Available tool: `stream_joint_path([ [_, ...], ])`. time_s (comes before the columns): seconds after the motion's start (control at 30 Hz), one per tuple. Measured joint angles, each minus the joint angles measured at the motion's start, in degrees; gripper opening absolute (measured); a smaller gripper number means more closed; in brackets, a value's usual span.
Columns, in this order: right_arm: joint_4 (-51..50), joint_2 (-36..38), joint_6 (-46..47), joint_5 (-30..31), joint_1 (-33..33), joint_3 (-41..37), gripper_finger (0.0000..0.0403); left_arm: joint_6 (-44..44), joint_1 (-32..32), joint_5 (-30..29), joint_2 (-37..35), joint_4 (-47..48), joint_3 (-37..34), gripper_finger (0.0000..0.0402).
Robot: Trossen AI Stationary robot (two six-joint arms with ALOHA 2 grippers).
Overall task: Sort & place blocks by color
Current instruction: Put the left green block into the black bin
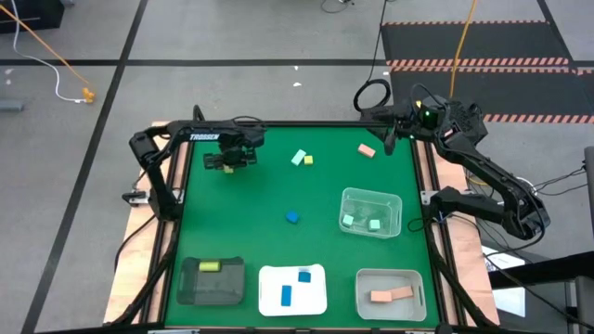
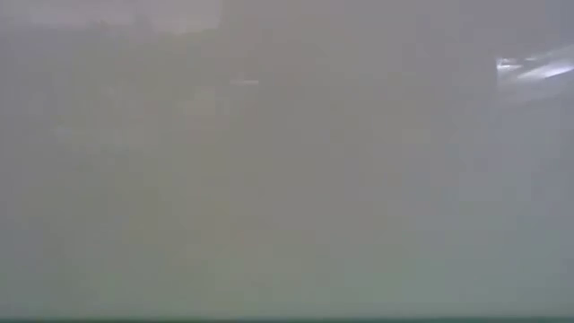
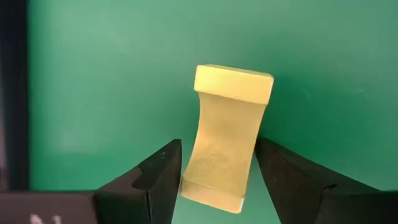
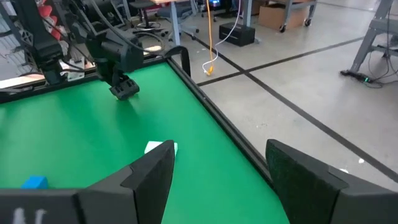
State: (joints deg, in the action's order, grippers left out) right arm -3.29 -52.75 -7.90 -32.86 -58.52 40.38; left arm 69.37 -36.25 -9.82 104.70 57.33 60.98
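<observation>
Midway — trays holding yellow (image 1: 210, 266), blue (image 1: 286, 295), pink (image 1: 391, 295) and mint (image 1: 348, 221) blocks already; five lying loose on the worktop (image 1: 241, 209). Left claw (image 3: 217, 180) is straddling a yellow block (image 3: 225, 138) — jaws parted, not gripping. Right claw (image 4: 217, 180) is idling, spread.

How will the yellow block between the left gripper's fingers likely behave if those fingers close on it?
The yellow block looks solid with flat faces, so it would probably stay stiff and not roll. It sits tilted between the left gripper's open fingers, so it may twist or slide as they meet it. It seems small and likely light.
</observation>
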Motion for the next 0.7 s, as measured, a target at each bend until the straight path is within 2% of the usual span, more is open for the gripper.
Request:
stream_joint_path([
  [0.2,-0.4,0.0,-0.2,0.0,0.0,0.0,0.0244,2.2,0.0,2.5,-0.7,-6.3,-4.4,0.0187],
  [0.37,-0.4,0.0,-0.3,0.0,0.0,0.0,0.0244,1.0,-0.6,3.4,-0.6,-6.2,-4.4,0.0136],
  [0.6,-0.4,0.0,-0.2,0.0,0.0,0.0,0.0244,0.6,-0.8,3.9,-2.2,-5.5,-4.4,0.0133],
  [0.7,-0.4,0.0,-0.2,0.0,0.0,0.0,0.0244,0.3,-0.1,3.1,-6.4,-5.4,-4.6,0.0133],
])
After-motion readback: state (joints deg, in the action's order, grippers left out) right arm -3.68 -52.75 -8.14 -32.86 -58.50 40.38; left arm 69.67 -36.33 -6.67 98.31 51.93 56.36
